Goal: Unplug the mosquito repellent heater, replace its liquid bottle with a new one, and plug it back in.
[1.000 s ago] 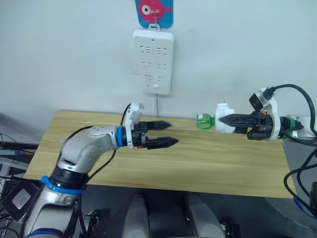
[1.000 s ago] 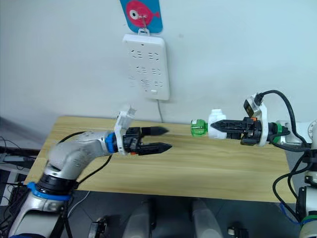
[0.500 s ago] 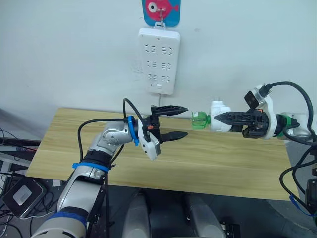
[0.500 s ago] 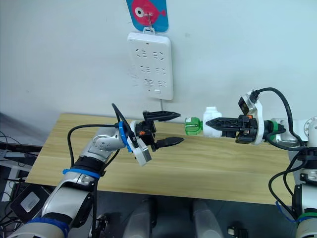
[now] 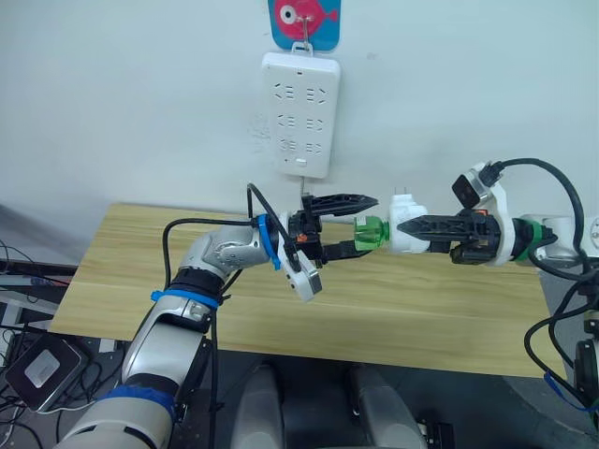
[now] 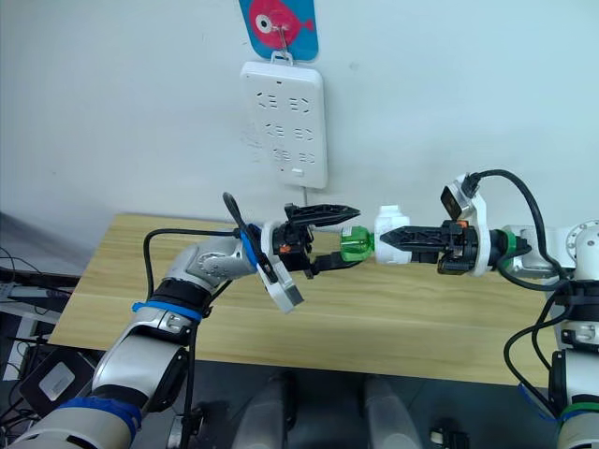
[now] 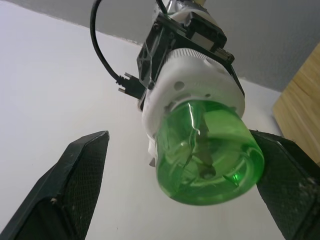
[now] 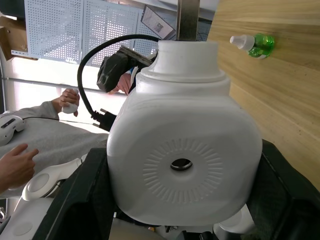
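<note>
My right gripper (image 5: 410, 226) is shut on the mosquito repellent heater (image 5: 408, 230), a small white rounded unit held above the table with its plug prongs pointing up. In the right wrist view the heater (image 8: 185, 160) shows its round vent hole. A green liquid bottle (image 5: 372, 231) sticks out of the heater toward my left arm. My left gripper (image 5: 368, 223) is open, with one finger above the bottle and one below. In the left wrist view the bottle (image 7: 210, 155) sits between the two black fingers (image 7: 82, 170), with a clear gap on one side.
A long white power strip (image 5: 299, 112) hangs on the wall under a fish-shaped hook (image 5: 304, 19), its cord dropping behind the wooden table (image 5: 421, 318). Another green bottle with a white cap (image 8: 252, 42) lies on the table. A person's hands (image 8: 20, 160) show beyond the heater.
My left gripper has moved right until its open fingers straddle the green bottle. My right gripper has brought the heater slightly left, toward it.
</note>
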Robot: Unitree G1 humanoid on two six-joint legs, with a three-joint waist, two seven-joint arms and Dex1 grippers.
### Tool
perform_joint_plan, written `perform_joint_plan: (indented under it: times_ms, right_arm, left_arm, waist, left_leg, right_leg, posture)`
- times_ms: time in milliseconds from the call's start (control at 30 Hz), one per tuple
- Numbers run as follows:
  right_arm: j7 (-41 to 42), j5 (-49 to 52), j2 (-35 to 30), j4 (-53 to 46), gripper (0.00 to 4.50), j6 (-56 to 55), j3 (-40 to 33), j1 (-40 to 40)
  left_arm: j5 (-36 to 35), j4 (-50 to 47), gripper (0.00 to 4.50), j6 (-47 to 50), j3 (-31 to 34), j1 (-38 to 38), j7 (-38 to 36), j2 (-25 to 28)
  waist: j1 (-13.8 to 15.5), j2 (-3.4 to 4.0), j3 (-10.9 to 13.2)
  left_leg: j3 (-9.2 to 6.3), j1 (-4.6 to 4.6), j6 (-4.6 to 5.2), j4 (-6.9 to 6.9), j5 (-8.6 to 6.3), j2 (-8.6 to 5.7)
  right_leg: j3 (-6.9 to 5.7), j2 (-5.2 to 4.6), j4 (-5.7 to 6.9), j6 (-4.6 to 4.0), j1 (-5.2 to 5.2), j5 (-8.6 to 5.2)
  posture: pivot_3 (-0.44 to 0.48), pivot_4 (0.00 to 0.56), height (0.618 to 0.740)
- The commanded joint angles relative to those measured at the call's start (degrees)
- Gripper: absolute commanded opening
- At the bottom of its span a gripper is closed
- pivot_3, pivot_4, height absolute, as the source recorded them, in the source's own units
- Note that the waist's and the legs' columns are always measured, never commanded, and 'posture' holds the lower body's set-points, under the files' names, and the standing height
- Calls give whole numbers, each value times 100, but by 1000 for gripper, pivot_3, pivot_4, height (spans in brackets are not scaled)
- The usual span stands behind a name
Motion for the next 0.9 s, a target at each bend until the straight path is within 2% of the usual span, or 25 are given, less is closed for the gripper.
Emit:
perform_joint_plan:
  times_ms: [33, 167, 200, 300, 367, 467, 533, 633, 667, 733, 833, 900]
  right_arm:
    - [-10, 341, -110, -243, 2987, -64, -30, 49]
    - [-50, 481, -173, -309, 2987, -137, 33, 121]
    - [-62, 513, -186, -321, 2987, -158, 53, 134]
    - [-75, 579, -228, -358, 2987, -199, 123, 148]
    - [-43, 549, -252, -407, 2987, -190, 147, 150]
    - [131, 343, -336, -583, 2987, -105, 156, 197]
    - [236, 182, -386, -732, 2987, -81, 174, 239]
    - [328, 168, -416, -840, 2987, -79, 204, 221]
    - [365, 177, -427, -862, 2987, -69, 209, 205]
    - [453, 129, -462, -941, 2987, -49, 213, 197]
    - [547, -12, -509, -1070, 2987, -40, 234, 203]
    - [549, -112, -509, -1133, 2987, -68, 248, 220]
  left_arm:
    - [1, -27, 3665, -179, -145, -89, 233, 71]
    - [-56, -12, 2447, -186, -297, -93, 321, 143]
    - [-126, 14, 2264, -166, -352, -94, 330, 152]
    - [-761, 115, 2262, 120, -680, -103, 169, 156]
    - [-2101, -167, 2262, 636, -1360, -33, -456, 242]
    - [-4933, -2022, 2262, 2785, -1985, 319, -1902, 461]
    - [-6707, -3440, 2262, 5219, -2048, 458, -2490, 758]
    - [-9354, -4675, 2262, 8595, -1636, 206, -2511, 1235]
    - [-10200, -4740, 2262, 9461, -1391, 81, -2439, 1352]
    - [-11353, -4429, 2262, 10814, -920, -89, -2299, 1456]
    - [-12827, -3379, 2262, 12663, -418, -229, -1975, 1506]
    - [-13400, -2664, 2262, 13575, -216, -124, -1853, 1448]
  waist:
    - [-1, 0, 0]
    - [-5, 0, 0]
    - [-6, 0, 0]
    - [-6, 1, 0]
    - [-9, 1, 0]
    - [-23, 1, 0]
    - [-30, 2, 1]
    - [-44, 2, 1]
    - [-47, 2, 1]
    - [-66, 3, 2]
    - [-98, 2, 2]
    - [-127, 2, 2]
  left_leg:
    - [0, 0, 0, 0, 0, 0]
    - [0, 0, 0, 1, 0, 0]
    - [0, 0, 0, 1, 0, 0]
    - [0, 1, 0, 1, 0, 0]
    - [0, 0, -1, 2, 0, 0]
    - [-1, 0, 0, 0, 0, 0]
    - [-2, 0, -1, -5, 0, 4]
    - [-28, 0, -1, 0, 1, 14]
    - [-37, 7, -1, 2, 2, 13]
    - [-49, 11, 0, 5, 2, 13]
    - [-56, 14, 1, 10, 2, 5]
    - [-57, 16, 1, 11, 2, 4]
  right_leg:
    - [0, 0, 0, 0, 0, 0]
    - [0, -1, 1, 0, 1, 0]
    - [-1, -1, 1, 0, 1, 0]
    - [-1, -1, 2, 0, 1, 0]
    - [-1, -2, 2, 0, 1, 0]
    - [-1, -2, 2, 0, 0, 0]
    - [-4, -2, 4, -1, -1, -1]
    - [-22, 8, 14, -5, 2, -3]
    - [-27, 10, 20, -6, 8, -5]
    - [-34, 15, 29, 16, 12, -21]
    - [-36, 16, 39, 20, 12, -24]
    - [-36, 16, 43, 21, 11, -24]
  posture:
    - [-43, 285, 740]
    - [-45, 286, 740]
    - [-45, 286, 740]
    - [-44, 288, 740]
    - [-44, 288, 740]
    - [-44, 291, 740]
    - [-48, 294, 740]
    - [-45, 298, 740]
    - [-46, 300, 740]
    - [-46, 300, 740]
    - [-47, 303, 740]
    - [-47, 304, 740]
